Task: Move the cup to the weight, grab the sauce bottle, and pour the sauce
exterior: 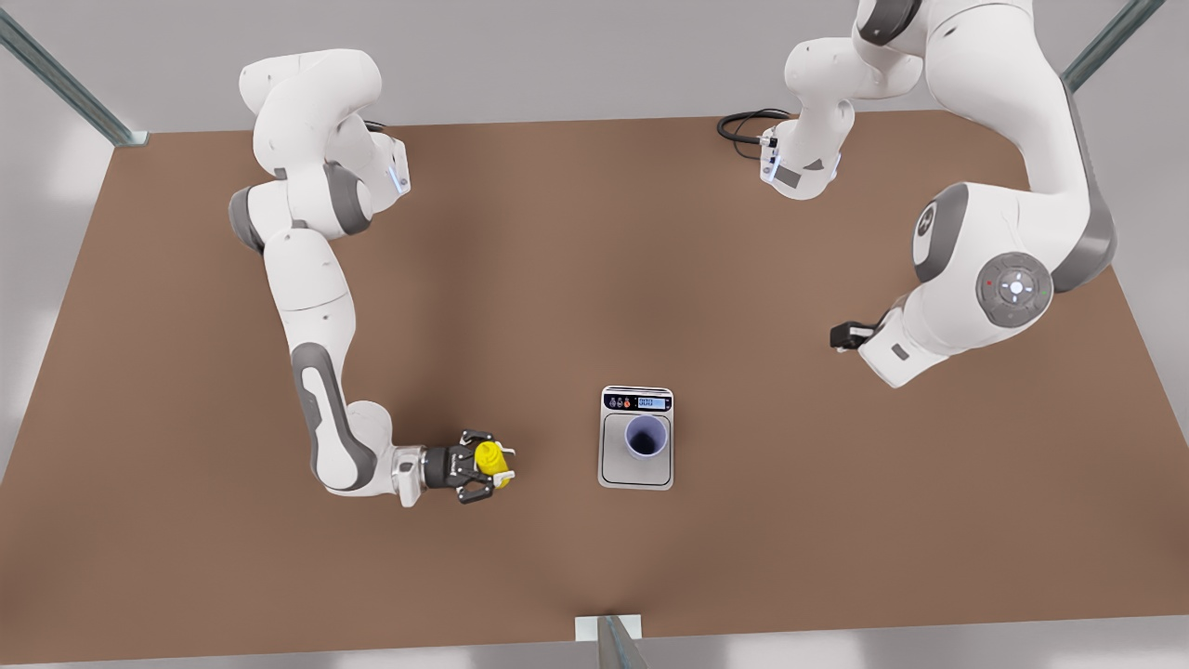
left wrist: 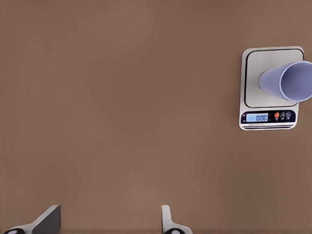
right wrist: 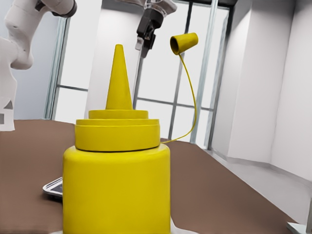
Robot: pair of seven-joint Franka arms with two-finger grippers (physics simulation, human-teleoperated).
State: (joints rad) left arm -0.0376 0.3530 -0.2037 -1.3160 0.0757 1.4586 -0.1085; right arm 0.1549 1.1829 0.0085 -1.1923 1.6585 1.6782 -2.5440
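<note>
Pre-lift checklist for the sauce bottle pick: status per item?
1. Cup upright on the weight: ok.
2. Weight display lit: ok.
3. Sauce bottle upright, within the right gripper: ok.
4. Right gripper's hold secure: cannot tell.
5. Nozzle cap off, on its tether: ok.
6. Left gripper open, waiting away from the weight: ok.
</note>
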